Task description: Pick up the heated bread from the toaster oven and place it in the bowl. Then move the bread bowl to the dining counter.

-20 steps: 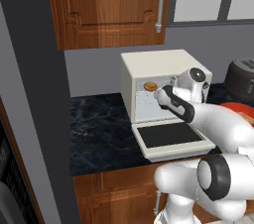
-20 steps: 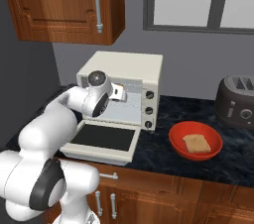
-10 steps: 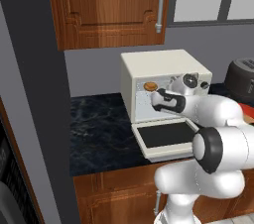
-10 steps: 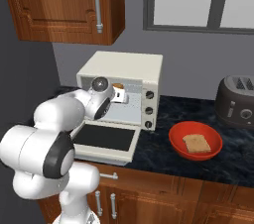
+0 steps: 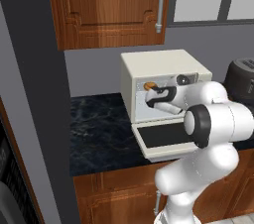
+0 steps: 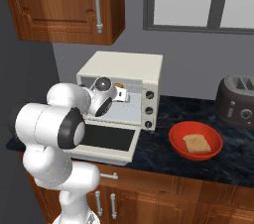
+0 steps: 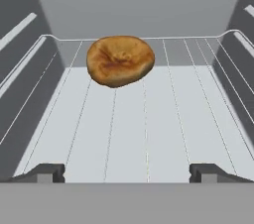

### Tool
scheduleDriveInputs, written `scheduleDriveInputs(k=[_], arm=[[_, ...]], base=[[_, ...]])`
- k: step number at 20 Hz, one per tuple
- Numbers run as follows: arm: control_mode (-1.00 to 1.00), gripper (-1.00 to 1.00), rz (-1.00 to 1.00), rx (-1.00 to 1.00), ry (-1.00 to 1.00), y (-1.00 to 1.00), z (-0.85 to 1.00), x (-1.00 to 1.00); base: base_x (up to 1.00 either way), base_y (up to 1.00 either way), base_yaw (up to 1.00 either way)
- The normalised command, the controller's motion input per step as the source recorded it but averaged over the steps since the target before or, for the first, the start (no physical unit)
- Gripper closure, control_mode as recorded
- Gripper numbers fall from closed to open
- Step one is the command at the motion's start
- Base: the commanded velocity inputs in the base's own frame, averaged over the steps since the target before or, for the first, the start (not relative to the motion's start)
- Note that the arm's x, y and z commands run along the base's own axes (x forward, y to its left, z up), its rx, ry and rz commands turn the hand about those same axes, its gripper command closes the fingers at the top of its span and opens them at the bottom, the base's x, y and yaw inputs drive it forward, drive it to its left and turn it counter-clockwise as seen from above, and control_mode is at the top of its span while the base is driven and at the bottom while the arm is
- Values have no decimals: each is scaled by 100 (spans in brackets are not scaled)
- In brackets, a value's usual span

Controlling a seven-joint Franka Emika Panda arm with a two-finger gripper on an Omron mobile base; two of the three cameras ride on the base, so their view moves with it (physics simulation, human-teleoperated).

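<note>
While unlabelled, bread (image 7: 120,61) before claw (image 7: 127,172)

My base faced a dark marbled countertop (image 6: 163,156) on wood cabinets. On it stood the toaster oven (image 6: 130,77), its door (image 6: 106,140) dropped flat, the red bowl (image 6: 178,146) just to its right, and a dark rounded appliance (image 6: 237,101) further right. Inside, the heated bread (image 7: 120,61) lay on the wire rack (image 7: 163,114).

Glossy white rounded arm (image 6: 54,124), dark joints
</note>
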Motion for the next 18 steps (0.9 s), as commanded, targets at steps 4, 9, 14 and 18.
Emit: scheduleDriveInputs(k=[4, 9, 14, 18], arm=[[-100, -100, 0, 0, 1, 0, -25, 29], [-100, -100, 0, 0, 5, 0, -17, 23], [-100, -100, 0, 0, 14, 0, -15, 8], [-100, -100, -6, 0, 34, 0, -6, -44]], base=[[0, 0, 0], [0, 0, 0], [0, 0, 0], [0, 0, 0]])
